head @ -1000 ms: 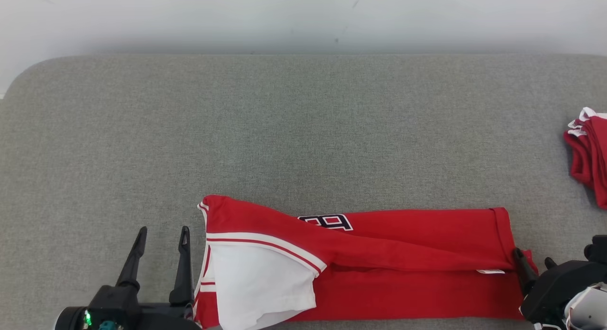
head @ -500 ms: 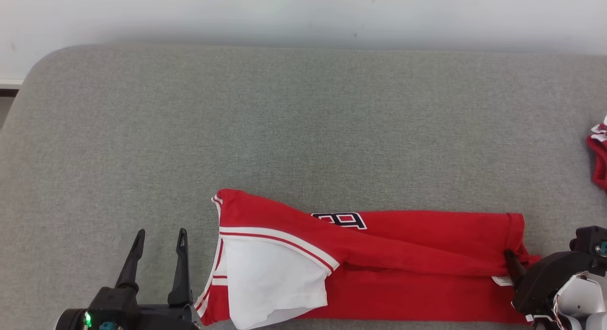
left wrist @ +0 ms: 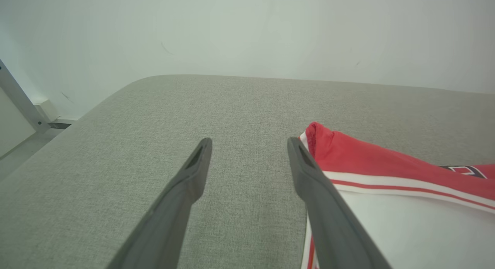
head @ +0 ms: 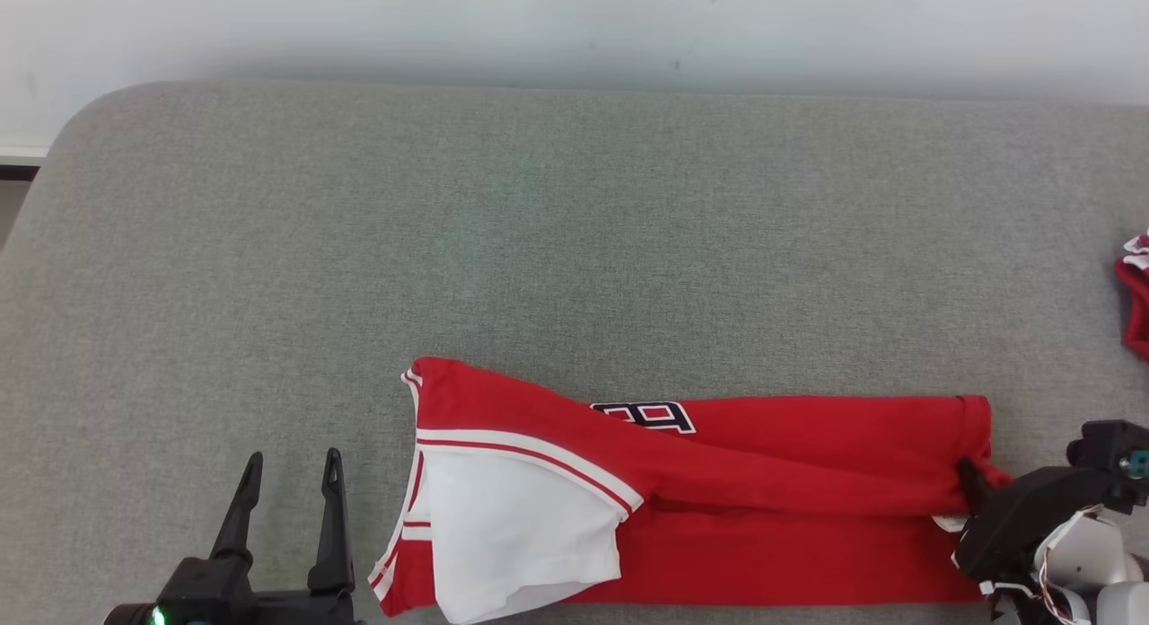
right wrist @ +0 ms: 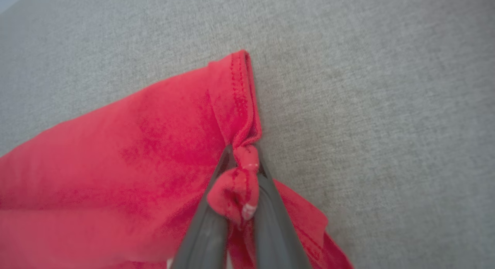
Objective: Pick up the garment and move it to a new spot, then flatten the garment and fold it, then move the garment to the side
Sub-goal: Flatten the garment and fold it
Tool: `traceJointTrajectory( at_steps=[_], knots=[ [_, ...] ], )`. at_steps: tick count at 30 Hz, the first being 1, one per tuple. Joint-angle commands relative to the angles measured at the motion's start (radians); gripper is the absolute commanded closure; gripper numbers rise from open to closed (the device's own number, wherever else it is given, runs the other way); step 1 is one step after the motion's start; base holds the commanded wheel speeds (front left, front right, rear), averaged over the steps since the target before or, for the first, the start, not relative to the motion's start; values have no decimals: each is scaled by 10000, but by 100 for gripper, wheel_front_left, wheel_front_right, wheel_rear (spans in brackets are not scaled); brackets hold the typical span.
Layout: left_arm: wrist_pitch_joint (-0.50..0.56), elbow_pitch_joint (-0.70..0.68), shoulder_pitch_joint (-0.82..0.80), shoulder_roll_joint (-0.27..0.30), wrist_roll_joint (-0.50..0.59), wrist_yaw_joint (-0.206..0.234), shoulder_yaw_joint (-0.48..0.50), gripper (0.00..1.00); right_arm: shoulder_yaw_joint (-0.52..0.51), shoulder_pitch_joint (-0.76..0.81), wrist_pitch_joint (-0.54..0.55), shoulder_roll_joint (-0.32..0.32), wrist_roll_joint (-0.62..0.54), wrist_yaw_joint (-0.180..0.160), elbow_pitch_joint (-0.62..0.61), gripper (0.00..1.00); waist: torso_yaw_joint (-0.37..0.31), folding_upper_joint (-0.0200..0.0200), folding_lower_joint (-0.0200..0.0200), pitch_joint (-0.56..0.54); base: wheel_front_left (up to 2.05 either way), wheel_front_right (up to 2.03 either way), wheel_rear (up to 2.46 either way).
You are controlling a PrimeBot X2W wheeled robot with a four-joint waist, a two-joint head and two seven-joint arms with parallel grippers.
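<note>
Head view: garment (head: 790, 445), smooth red cloth with a white sleeve (head: 512, 526), lies as a long band on the woven grey cushion (head: 539, 230). Left wrist: left gripper (left wrist: 249, 141) spread, empty. Right wrist: right gripper (right wrist: 241, 153) clamps its bunched hem (right wrist: 236, 191).

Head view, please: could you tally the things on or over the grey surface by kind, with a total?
Garments laid out for folding: 1, the red and white garment.
Heaps of red cloth at the right edge: 1, the red heap; how many pieces are in it cannot be told.
Robot hands: 2, the left hand open, the right hand shut on the garment's end.
Total: 4.
</note>
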Motion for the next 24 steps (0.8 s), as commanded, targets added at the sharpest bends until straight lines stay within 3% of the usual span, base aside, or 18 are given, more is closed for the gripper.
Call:
traceJointTrajectory(
  at_steps=[1, 15, 19, 24],
  knots=[
    [-44, 20, 108, -30, 73, -54, 38, 0, -183, -13, -127, 48, -119, 24, -45, 100, -77, 0, 1, -36, 0, 0, 0],
    [-37, 186, 243, -118, 283, -376, 209, 0, -3332, -299, -1192, 34, -1445, 11, -1326, 100, -660, 0, 1, -252, 0, 0, 0],
    [-37, 260, 248, -160, 309, -415, 210, 0, -3323, -344, -1343, 36, -1733, 11, -1458, 100, -681, 0, 1, -329, 0, 0, 0],
    [-37, 326, 261, -159, 312, -491, 239, 0, -2342, -147, -1155, 40, -1009, 13, -1470, 100, -583, 0, 1, -446, 0, 0, 0]
  ],
)
